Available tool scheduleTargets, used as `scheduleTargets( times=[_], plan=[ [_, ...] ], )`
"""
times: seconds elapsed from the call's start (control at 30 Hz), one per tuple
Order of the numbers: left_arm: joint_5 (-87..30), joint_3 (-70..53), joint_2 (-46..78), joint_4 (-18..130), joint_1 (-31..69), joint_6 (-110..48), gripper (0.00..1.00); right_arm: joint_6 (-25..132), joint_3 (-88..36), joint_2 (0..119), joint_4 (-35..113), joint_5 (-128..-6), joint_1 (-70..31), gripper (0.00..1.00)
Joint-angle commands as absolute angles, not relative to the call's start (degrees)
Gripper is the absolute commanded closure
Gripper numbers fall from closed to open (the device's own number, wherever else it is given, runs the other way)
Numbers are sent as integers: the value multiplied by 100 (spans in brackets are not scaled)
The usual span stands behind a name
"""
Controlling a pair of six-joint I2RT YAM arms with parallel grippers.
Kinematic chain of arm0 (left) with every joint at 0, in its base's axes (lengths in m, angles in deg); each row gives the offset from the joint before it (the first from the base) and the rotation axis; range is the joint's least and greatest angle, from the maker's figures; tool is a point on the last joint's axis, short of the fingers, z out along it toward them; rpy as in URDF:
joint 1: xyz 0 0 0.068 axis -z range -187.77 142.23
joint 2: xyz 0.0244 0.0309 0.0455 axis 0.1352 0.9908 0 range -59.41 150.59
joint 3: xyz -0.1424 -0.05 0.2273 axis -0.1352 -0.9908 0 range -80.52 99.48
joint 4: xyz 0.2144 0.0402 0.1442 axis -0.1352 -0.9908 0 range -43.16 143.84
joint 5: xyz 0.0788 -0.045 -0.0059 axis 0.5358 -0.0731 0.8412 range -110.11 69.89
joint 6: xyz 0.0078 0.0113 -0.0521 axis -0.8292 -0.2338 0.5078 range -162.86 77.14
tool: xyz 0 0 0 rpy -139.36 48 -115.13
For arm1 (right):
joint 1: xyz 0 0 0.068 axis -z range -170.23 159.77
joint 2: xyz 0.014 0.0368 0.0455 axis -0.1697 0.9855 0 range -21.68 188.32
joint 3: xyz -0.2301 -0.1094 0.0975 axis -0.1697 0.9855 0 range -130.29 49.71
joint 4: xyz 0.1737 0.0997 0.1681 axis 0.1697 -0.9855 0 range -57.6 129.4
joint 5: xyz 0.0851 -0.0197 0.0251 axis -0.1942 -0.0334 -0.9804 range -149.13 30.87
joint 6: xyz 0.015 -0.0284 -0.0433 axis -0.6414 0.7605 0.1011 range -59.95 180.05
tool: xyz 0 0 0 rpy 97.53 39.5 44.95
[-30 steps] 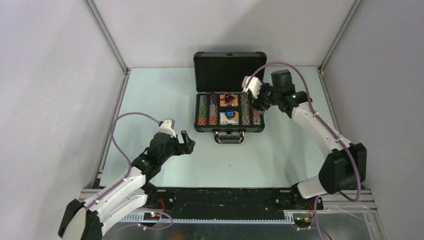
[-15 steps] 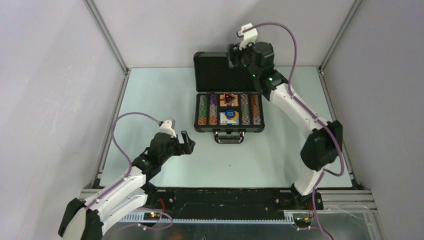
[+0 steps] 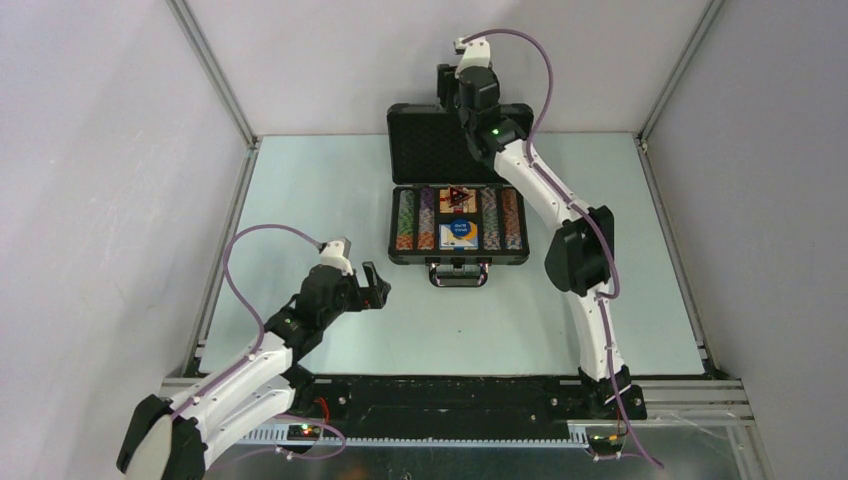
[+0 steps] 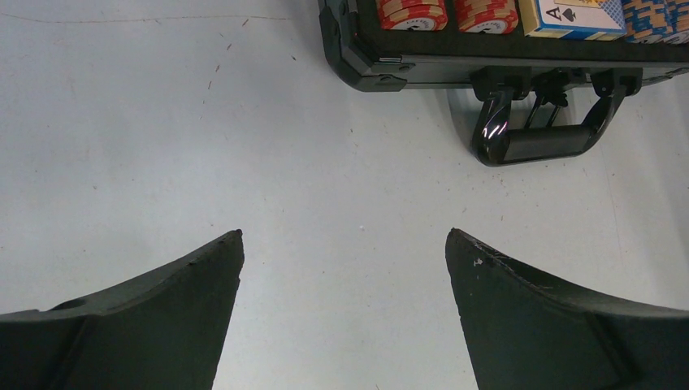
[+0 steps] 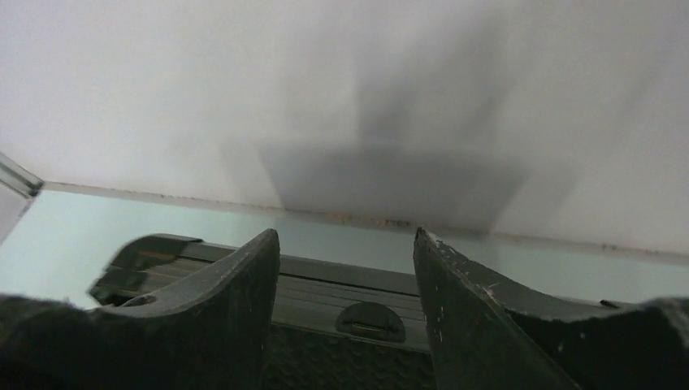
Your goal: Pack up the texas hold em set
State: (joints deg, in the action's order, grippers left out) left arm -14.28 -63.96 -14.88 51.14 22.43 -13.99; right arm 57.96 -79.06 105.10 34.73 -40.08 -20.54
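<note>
Briefcase (image 3: 459,258) open, right arm (image 3: 535,185) stretched over lid (image 3: 430,150), left fingers (image 4: 154,325) spread

We see a pale green table (image 3: 300,200) boxed in by three plain grey-white walls: a back wall (image 3: 330,60), a left wall (image 3: 90,200) and a right wall (image 3: 780,220). Slim metal posts (image 3: 215,72) run up the two back corners, and a black rail (image 3: 450,395) lies along the near edge. Up close we notice faint scratches (image 4: 218,75) on the tabletop. The light is even, and a blurred grey shadow (image 5: 390,183) lies on the back wall.
</note>
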Motion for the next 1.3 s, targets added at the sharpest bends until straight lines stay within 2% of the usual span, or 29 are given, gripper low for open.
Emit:
scheduleTargets(
  times=[0.0, 0.23, 0.5, 0.7, 1.07, 1.27],
  plan=[
    [-1416, -6342, -1492, 5284, 2211, -1526, 2, 5259, -8224, 10709, 3315, -3798, -1915, 36],
    [-1424, -6349, -1498, 5282, 2211, -1531, 2, 5224, -8162, 10815, 3040, -4206, -1883, 41],
    [-1423, -6344, -1498, 5280, 2211, -1534, 2, 5335, -7677, 10601, 2841, -4204, -1874, 66],
    [-1418, -6346, -1485, 5283, 2211, -1534, 2, 5487, -6894, 10193, 3119, -4132, -1953, 78],
    [-1301, -6429, -1780, 5253, 2211, -1488, 2, 5401, -4932, 8908, 3335, -3794, -2262, 82],
    [-820, -6507, -3024, 4929, 2211, -1327, 2, 5179, -3880, 8406, 3571, -3719, -2371, 81]
  ],
)
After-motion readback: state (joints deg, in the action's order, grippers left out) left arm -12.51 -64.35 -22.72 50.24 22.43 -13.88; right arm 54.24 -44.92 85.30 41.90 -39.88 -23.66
